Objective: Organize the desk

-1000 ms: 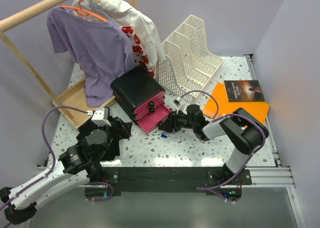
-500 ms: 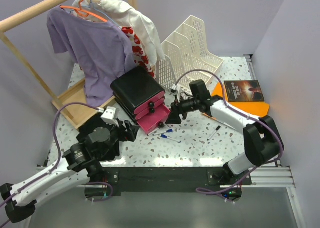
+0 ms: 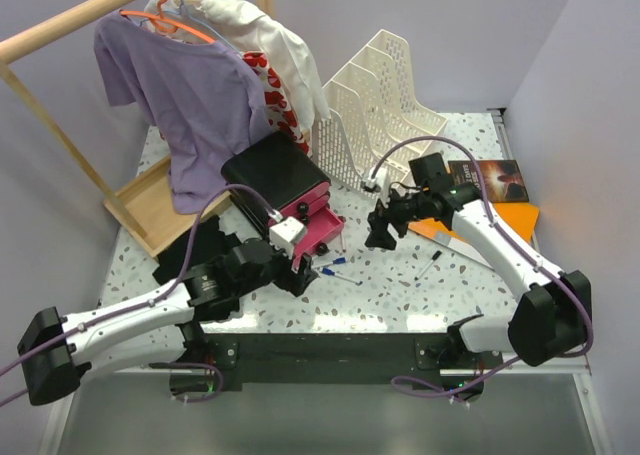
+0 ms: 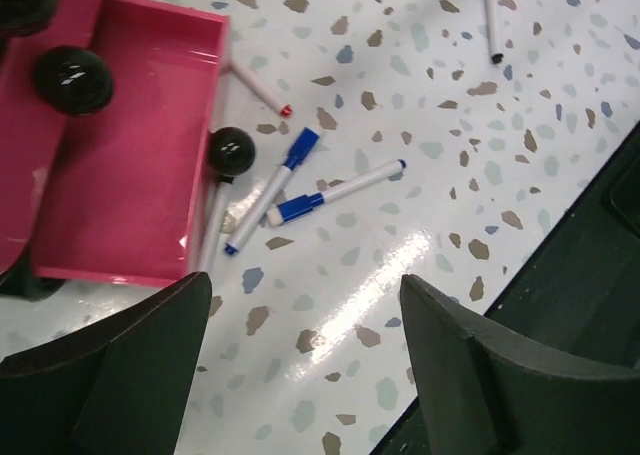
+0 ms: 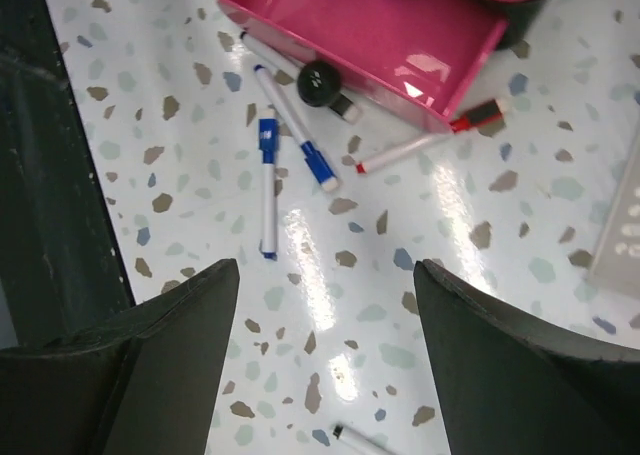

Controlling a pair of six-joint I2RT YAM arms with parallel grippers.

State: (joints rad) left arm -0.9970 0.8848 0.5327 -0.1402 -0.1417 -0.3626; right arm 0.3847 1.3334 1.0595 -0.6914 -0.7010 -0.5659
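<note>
The white speckled desk (image 3: 400, 300) holds a black drawer unit (image 3: 272, 172) with a pink drawer (image 3: 318, 231) pulled open. Two blue-capped markers (image 3: 336, 265) and a red-tipped marker lie in front of the drawer, and a black pen (image 3: 430, 265) lies further right. My left gripper (image 3: 303, 272) is open and empty just left of the markers. In the left wrist view (image 4: 305, 350) it hovers over bare desk, with the blue markers (image 4: 300, 190) and the drawer (image 4: 130, 155) ahead. My right gripper (image 3: 378, 235) is open and empty above the desk, right of the drawer. The right wrist view (image 5: 325, 360) shows the markers (image 5: 268, 180) and drawer (image 5: 390, 25).
A white file rack (image 3: 375, 105) stands at the back. An orange folder (image 3: 440, 210) with a dark book (image 3: 485, 180) lies at the right. A wooden clothes rack (image 3: 150, 210) with a purple shirt (image 3: 185, 95) fills the back left. The black frame edge (image 3: 330, 350) runs along the front.
My left gripper has swung forward and right to the front of the pink drawer. My right gripper has pulled back from the drawer, rising and moving right.
</note>
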